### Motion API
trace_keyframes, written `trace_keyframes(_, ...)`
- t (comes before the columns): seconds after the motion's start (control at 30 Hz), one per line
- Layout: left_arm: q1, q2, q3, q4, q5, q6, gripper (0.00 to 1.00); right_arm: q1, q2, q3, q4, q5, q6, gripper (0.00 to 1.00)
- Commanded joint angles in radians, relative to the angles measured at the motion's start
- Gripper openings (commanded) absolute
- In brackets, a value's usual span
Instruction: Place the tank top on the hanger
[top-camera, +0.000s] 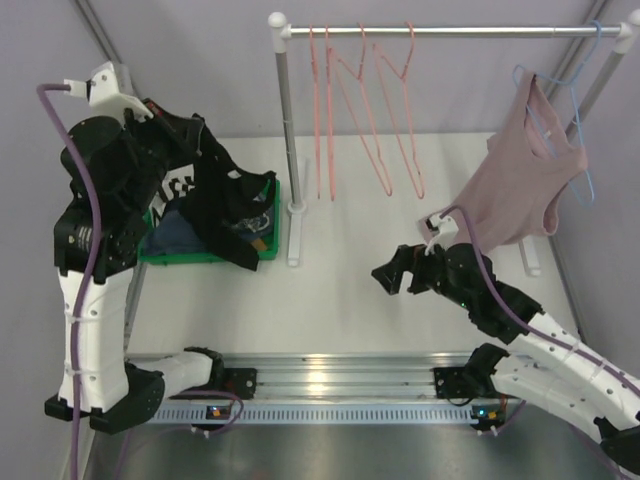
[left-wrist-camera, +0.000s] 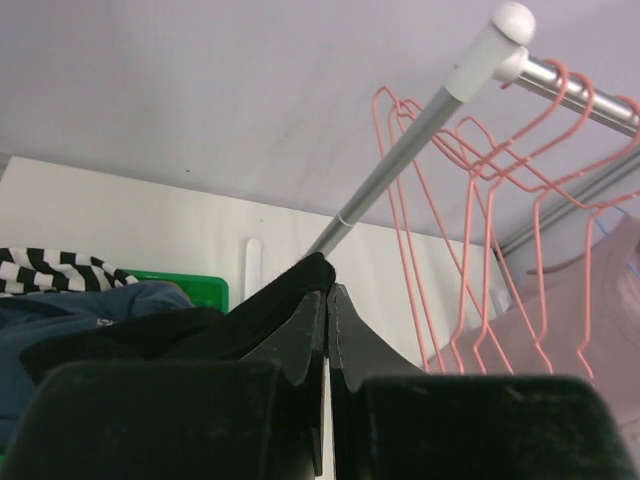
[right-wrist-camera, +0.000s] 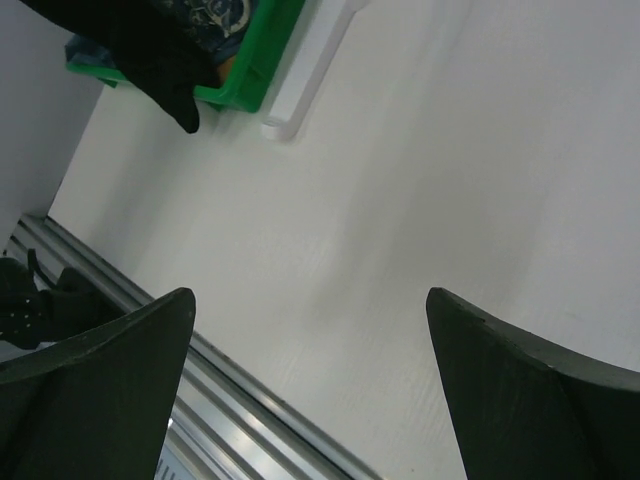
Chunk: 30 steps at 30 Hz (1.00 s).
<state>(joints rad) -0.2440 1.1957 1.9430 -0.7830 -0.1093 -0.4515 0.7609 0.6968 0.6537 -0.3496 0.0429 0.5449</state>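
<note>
- Black, soft fabric: the tank top (top-camera: 225, 210) hangs in loose folds from the left gripper (top-camera: 185, 128), lifted over the green bin (top-camera: 268, 243) at the far left of the table (top-camera: 340, 300). Its lowest folds reach down to the bin's rim.
- The left gripper's jaws are pressed together on a bunch of the cloth. In the left wrist view the cloth spills to the left of the fingertips.
- The right gripper (top-camera: 385, 275) hovers over bare table right of centre, jaws spread wide with nothing between them.
- The hanger (top-camera: 330, 110), salmon-pink wire and one of several alike, hangs on the rail (top-camera: 450, 32) at the far middle, well apart from both grippers.
- A dusty-pink top (top-camera: 510, 190) already hangs at the far right.
- Handling, as I judge it: the top is light and limp, so it will sag, twist and hide its own openings. A pinch at one bunched point gives no control of shape.
- A narrow shoulder strap looks the best place to hold, with the free gripper taking the other strap or steadying the wire. The thin hanger will likely swing at a touch.
</note>
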Motion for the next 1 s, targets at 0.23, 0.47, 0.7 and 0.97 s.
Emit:
trace_keyframes(0.23, -0.003, -0.194, -0.217, -0.058, 0.235, -0.108, 0.00, 0.277, 0.021, -0.160, 0.513, 0.201, 0.079, 0.97)
trace_keyframes(0.47, -0.003, -0.320, -0.357, -0.068, 0.287, -0.135, 0.00, 0.558, 0.274, -0.189, 0.894, 0.435, 0.066, 0.92)
trace_keyframes(0.7, -0.003, -0.358, -0.392, -0.094, 0.307, -0.125, 0.00, 0.695, 0.597, 0.000, 1.054, 0.566, 0.032, 0.91)
trace_keyframes(0.97, -0.003, -0.361, -0.391, -0.102, 0.330, -0.115, 0.00, 0.733, 0.786, 0.228, 1.014, 0.672, 0.012, 0.93)
